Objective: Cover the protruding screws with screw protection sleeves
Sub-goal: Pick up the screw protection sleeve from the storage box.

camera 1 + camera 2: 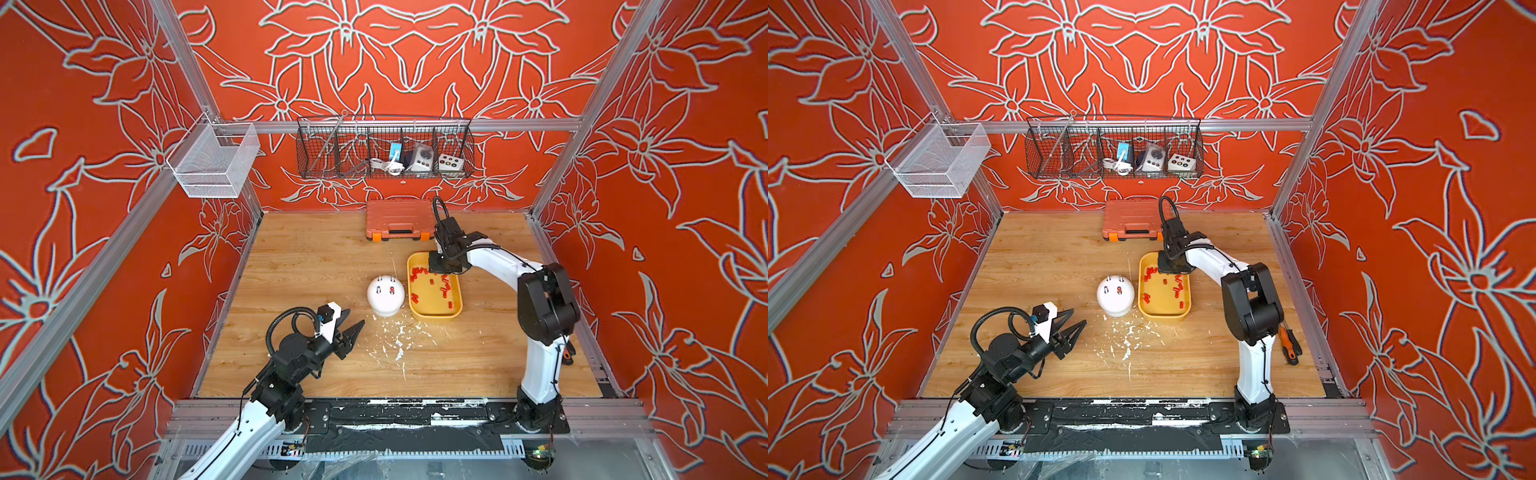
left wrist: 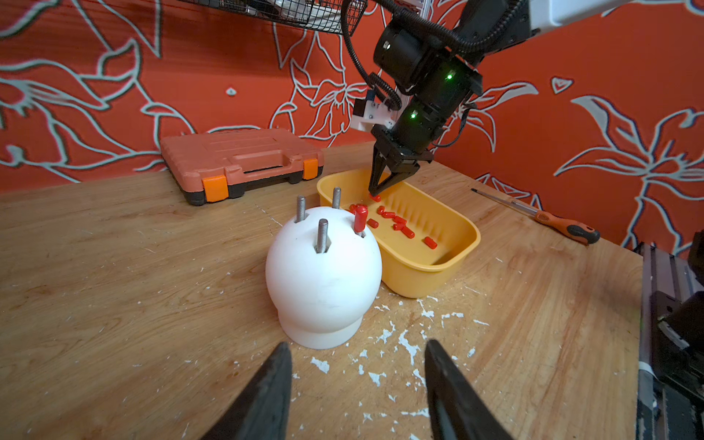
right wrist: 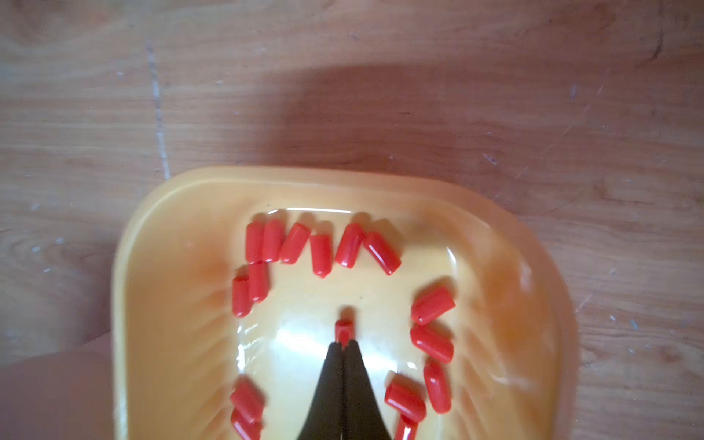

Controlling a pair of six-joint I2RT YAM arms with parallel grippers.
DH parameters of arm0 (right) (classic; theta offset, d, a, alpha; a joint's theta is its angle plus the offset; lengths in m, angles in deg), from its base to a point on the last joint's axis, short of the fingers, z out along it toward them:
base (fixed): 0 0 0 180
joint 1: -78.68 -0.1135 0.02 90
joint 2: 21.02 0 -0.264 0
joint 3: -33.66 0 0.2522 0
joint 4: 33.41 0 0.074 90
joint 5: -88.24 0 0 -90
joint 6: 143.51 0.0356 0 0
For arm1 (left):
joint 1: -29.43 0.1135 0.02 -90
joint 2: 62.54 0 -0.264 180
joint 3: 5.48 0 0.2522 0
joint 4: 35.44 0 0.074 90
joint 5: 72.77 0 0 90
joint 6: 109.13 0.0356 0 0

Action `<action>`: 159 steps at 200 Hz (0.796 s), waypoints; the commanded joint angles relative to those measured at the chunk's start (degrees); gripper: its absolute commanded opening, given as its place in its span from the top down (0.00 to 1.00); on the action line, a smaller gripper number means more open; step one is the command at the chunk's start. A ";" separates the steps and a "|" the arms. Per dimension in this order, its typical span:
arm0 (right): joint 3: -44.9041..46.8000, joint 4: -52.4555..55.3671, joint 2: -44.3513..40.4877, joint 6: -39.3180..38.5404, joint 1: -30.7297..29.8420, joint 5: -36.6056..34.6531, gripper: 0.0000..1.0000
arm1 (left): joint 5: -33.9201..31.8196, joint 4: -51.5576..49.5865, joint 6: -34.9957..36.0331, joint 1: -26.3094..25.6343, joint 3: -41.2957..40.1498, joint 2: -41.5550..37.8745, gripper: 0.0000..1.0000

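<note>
Three bare grey protruding screws (image 2: 322,236) stand upright in the white dome (image 2: 324,282). A fourth pin wears a red sleeve (image 2: 360,219). Several loose red screw protection sleeves (image 3: 322,253) lie in the yellow tray (image 3: 152,244) beside the dome (image 1: 385,296). My right gripper (image 3: 344,343) points down into the tray, shut on one red sleeve (image 3: 344,330) that sticks out past its tips; the left wrist view shows it pinched at the tips (image 2: 375,192). My left gripper (image 2: 357,343) hovers open and empty just in front of the dome, and shows in both top views (image 1: 356,316).
An orange tool case (image 1: 397,219) lies at the back of the wooden table. An orange-handled screwdriver (image 1: 1289,347) rests near the right edge. White flakes (image 1: 399,340) litter the wood in front of the dome. A black wire basket (image 1: 384,147) and a white mesh basket (image 1: 214,160) hang above.
</note>
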 commanded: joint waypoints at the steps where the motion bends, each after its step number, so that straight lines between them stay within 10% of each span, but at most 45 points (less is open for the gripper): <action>1: 5.79 -9.59 -8.35 -1.60 -0.12 8.30 1.00 | 2.43 1.85 -3.11 -0.19 2.60 0.45 0.46; 75: 31.86 -49.82 -34.73 4.26 -2.27 34.49 1.00 | 19.04 26.62 -17.62 0.20 9.93 19.14 0.47; 159: 39.55 -75.09 -42.84 10.23 -11.75 44.23 1.00 | 34.37 56.71 -27.30 0.32 14.76 35.15 0.56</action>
